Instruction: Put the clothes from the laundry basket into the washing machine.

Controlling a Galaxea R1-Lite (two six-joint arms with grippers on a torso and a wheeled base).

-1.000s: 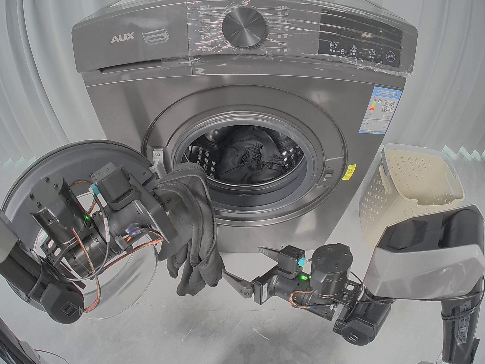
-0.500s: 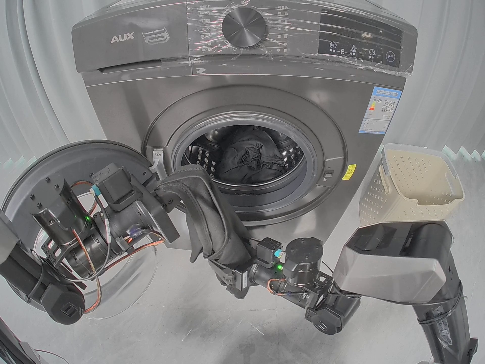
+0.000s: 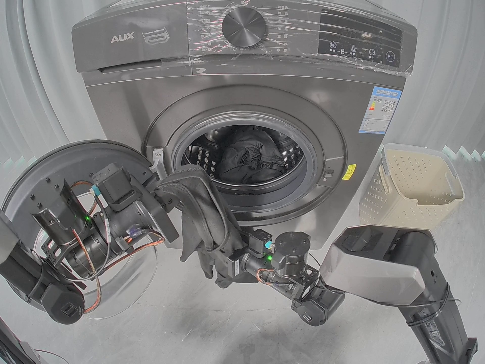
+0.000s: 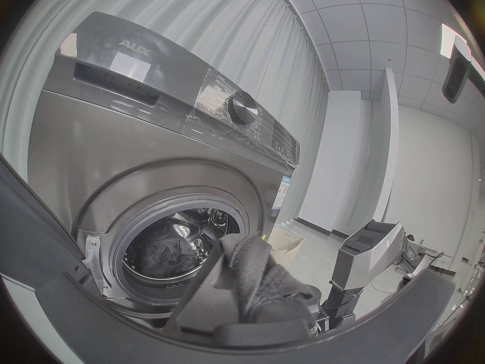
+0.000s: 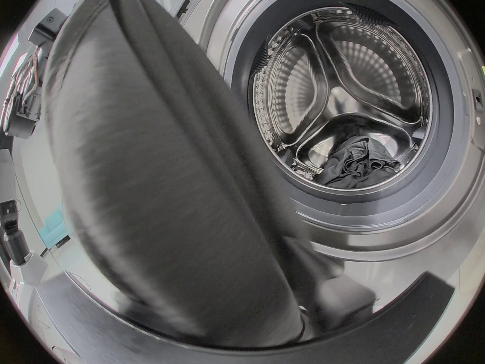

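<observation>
Front-loading washing machine straight ahead, clear film taped over its control panel and dial; round door wide open, on the left of the machine. Inside the drum, a crumpled heap of dark clothes low on the drum floor.

Just in front of the machine's opening, at its lower left edge: left gripper, pinched closed on the top of a dark garment. Cloth bunched against the fingers in the left wrist view; the rest hanging below the rim of the opening, outside the drum.

Lower, in front of the machine's base panel: right gripper, buried in the garment's hanging end, touching it and covered by it; open or closed, cannot tell. Garment drawn slantwise between the two grippers, across the lower left of the machine's front; seen from the right wrist as a broad dark fold beside the drum's mouth.

To the right of the machine, near its front corner: cream laundry basket with perforated walls, standing on the floor, well apart from both grippers. Behind the machine, a pale pleated curtain.
</observation>
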